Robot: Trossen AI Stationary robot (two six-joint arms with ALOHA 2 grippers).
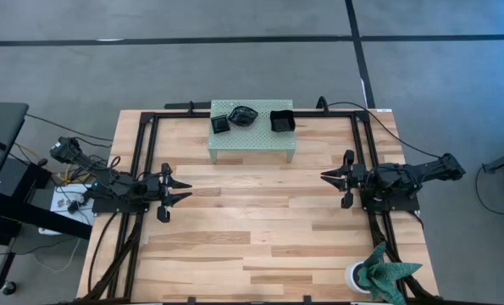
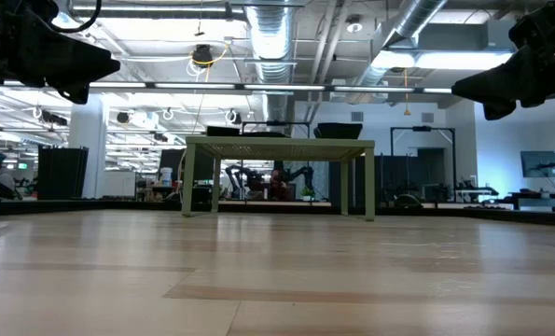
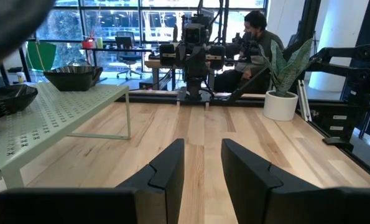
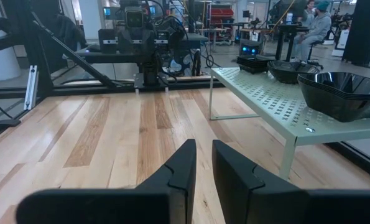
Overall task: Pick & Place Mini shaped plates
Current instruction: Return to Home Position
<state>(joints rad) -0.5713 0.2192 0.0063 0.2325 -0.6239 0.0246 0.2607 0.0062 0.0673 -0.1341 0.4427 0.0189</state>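
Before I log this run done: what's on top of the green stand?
On the stand, three black plate stacks: square, leaf-shaped, square. Lower plates in each are covered.

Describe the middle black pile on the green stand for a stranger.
Look at the pale green perforated stand at the wooden table's far edge. Of three black plate piles on it, take the middle pile. Its outline is wavy and leaf-like; the left pile and right pile are square.
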